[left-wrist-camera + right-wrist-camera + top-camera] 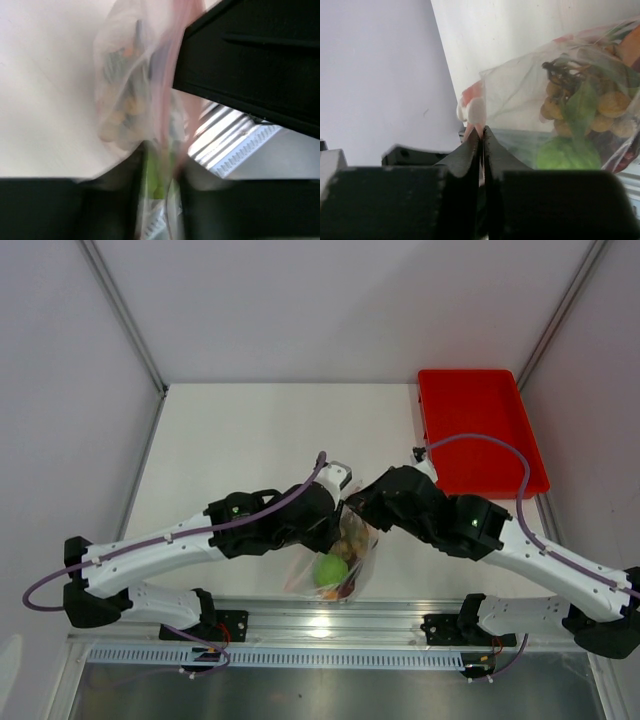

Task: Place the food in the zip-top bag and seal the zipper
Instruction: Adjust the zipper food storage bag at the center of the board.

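1. My right gripper (482, 142) has its fingers pressed together on the mouth edge of the zip-top bag (520, 95), with a pink sliver of strip showing between them.
2. My left gripper (161, 200) appears to be closing on the same bag between its fingers, but that view is blurred, so I say it with less certainty. The zipper (172, 80) runs away from it toward 12 o'clock.
3. From above, the bag trails toward 6 o'clock from where my two grippers meet, over the near part of the table (240, 440). I cannot tell whether its bottom rests there.
4. The food is already inside. The bunch of tan fruits (600, 107) sits at 2 o'clock from my right fingertips and the green fruit (567, 152) at 3 o'clock.
5. I judge the film thin, limp and slippery, with the load's weight pulling toward the bottom end.
6. The stiffer zipper strip is the place to hold. Gripping the film lower down risks tearing it or bruising the fruit.
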{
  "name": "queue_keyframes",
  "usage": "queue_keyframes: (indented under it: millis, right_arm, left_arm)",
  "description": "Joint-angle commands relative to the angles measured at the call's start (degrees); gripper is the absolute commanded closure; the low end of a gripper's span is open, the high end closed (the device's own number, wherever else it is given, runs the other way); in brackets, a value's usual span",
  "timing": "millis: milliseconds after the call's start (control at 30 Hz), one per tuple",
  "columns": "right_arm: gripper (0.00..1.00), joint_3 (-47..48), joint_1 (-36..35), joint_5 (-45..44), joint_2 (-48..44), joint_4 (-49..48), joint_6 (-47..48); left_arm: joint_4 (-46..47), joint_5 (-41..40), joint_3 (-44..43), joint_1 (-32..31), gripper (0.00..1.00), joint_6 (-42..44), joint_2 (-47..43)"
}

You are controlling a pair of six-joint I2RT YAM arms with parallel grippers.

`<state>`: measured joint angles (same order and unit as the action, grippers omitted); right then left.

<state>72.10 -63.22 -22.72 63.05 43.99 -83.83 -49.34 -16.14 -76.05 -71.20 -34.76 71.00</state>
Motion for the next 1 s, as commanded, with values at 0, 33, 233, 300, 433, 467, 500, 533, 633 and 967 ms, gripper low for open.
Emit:
queue_keyframes:
  millis: [0,33,233,300,433,467,500,533,633,967]
  right_arm:
    - [0.87,0.15,-0.50,-3.03,-0.82,-3.38,-0.99]
    - [0.82,0.06,-0.50,-2.86,-0.73,-3.47,-0.03]
    - [0.26,-0.28,4.94,1.69,-4.85,-2.50,17.71]
    - [0.01,-1.69,9.40,4.77,-8.53,-3.90,23.42]
    - [0.01,-4.68,19.60,21.86,-13.11,-8.56,43.86]
    - [0.01,-5.21,22.06,26.80,-13.39,-9.35,46.97]
    - [0.01,-6.08,26.26,34.16,-13.74,-10.23,49.88]
    - [0.04,-7.22,27.52,37.54,-14.00,-11.80,55.21]
    - [0.20,-11.69,29.90,50.29,-14.79,-18.48,61.75]
    - [0.23,-19.00,30.44,70.52,-16.12,-30.35,76.10]
  left_arm:
    - [-0.14,-2.14,-0.94,-0.34,0.77,0.57,0.63]
    - [-0.23,-1.79,-1.03,-0.34,0.85,1.18,0.54]
    - [0.64,9.08,-0.24,4.83,0.99,7.24,-2.35]
    - [1.52,15.24,2.03,8.35,1.00,9.09,-4.72]
    - [7.49,29.12,5.91,14.75,0.99,13.40,-9.03]
    - [7.85,31.41,6.26,15.64,0.99,14.62,-9.47]
    - [7.86,34.91,6.18,16.35,0.99,15.07,-9.74]
    - [8.12,37.82,6.27,17.66,1.00,15.86,-10.00]
    - [9.17,49.25,6.62,19.69,1.00,18.76,-10.70]
    - [15.15,69.40,10.39,22.68,0.99,19.12,-13.08]
